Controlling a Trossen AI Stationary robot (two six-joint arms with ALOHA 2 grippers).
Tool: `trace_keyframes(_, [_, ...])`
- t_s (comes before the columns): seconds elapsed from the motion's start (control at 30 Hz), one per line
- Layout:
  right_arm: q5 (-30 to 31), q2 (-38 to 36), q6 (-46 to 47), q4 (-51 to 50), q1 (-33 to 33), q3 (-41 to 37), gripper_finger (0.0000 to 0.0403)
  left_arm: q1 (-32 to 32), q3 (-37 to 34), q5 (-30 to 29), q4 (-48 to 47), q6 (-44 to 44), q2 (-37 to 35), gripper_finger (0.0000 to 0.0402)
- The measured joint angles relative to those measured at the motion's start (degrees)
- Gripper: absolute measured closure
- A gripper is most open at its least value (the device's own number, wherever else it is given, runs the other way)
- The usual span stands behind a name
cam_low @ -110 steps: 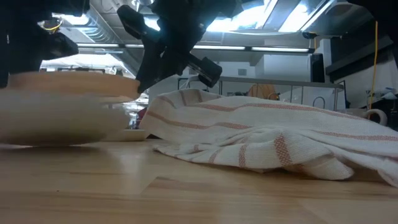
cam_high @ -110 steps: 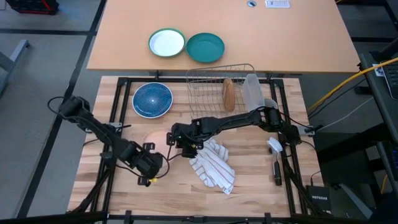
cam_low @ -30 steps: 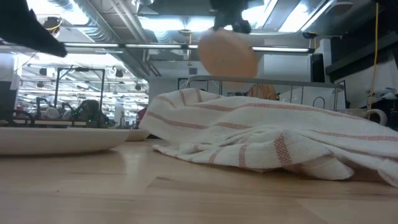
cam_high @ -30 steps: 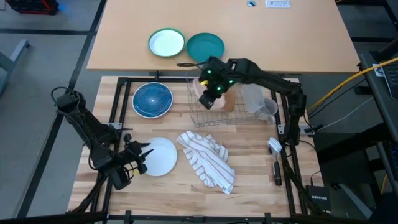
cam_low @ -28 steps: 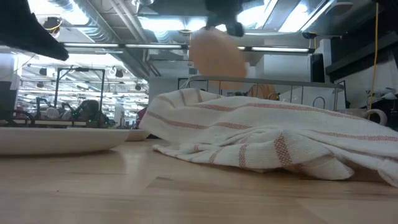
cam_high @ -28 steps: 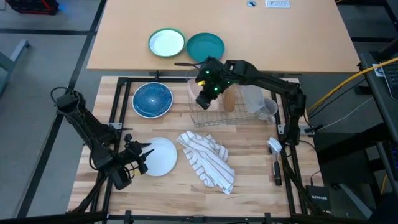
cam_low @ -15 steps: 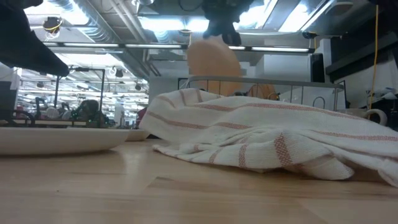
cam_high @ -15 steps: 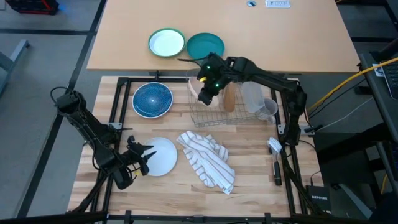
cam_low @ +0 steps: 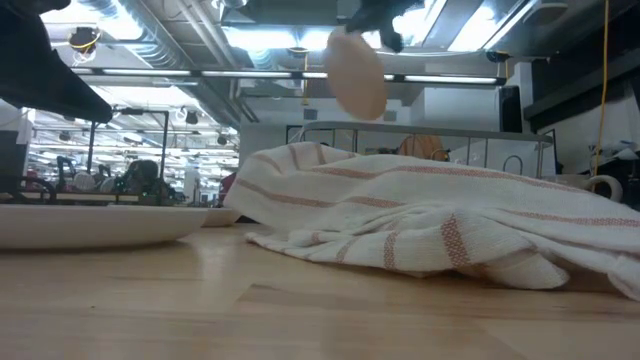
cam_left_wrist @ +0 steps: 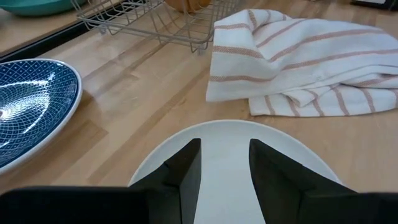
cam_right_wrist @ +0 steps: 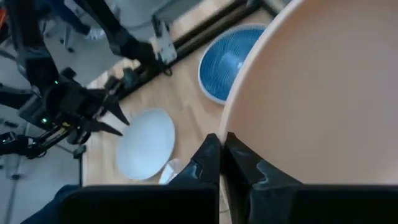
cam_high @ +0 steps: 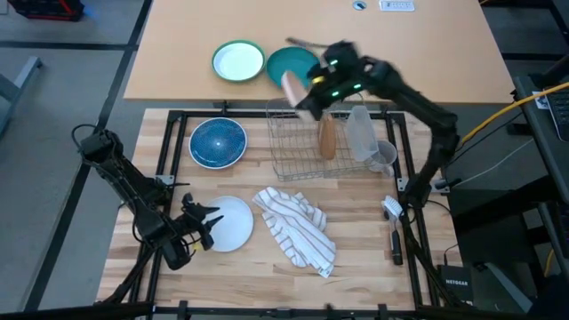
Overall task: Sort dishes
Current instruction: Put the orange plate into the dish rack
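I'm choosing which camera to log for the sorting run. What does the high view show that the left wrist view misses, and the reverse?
Only the high view shows the right gripper shut on the tan plate, raised above the wire rack. Only the left wrist view shows the left gripper open over the white plate. Both show the blue plate, the striped towel and the rack.

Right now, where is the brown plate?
The tan-brown plate is up in the air, pinched by the right gripper. In the high view it hangs above the far edge of the wire dish rack, next to the teal plate.
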Motion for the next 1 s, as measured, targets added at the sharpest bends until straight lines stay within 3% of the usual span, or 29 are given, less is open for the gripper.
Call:
trace_keyframes(0.13, [0.98,-6.57,-7.54,-7.39,-3.13,0.06,0.0398,1.50,0.00,-0.02,0.02,-0.53,0.00,0.0276])
trace_keyframes(0.3, [10.92,-14.91,-13.83,-26.31,-3.88,-0.85,0.0398,3.61,0.02,-0.04,0.00,-1.81,0.00,0.0276])
trace_keyframes(0.4, [14.22,-23.44,-11.46,-25.34,-1.60,-8.31,0.0398,4.89,0.02,-0.04,0.00,-1.86,0.00,0.0276])
trace_keyframes(0.57, [17.69,-42.43,0.07,-3.74,6.47,-31.60,0.0398,6.85,0.04,-0.09,0.00,-1.45,0.00,0.0276])
trace_keyframes(0.73, [32.03,-58.45,15.07,25.89,16.02,-57.66,0.0398,7.85,0.04,-0.15,-0.03,0.12,0.00,0.0276])
trace_keyframes(0.9, [31.69,-60.22,11.06,68.71,22.49,-76.89,0.0398,8.54,0.07,-0.14,0.00,1.14,0.00,0.0276])
trace_keyframes(1.0, [31.81,-57.98,12.67,74.07,22.86,-81.15,0.0398,8.74,0.07,-0.13,0.01,1.20,0.00,0.0276])
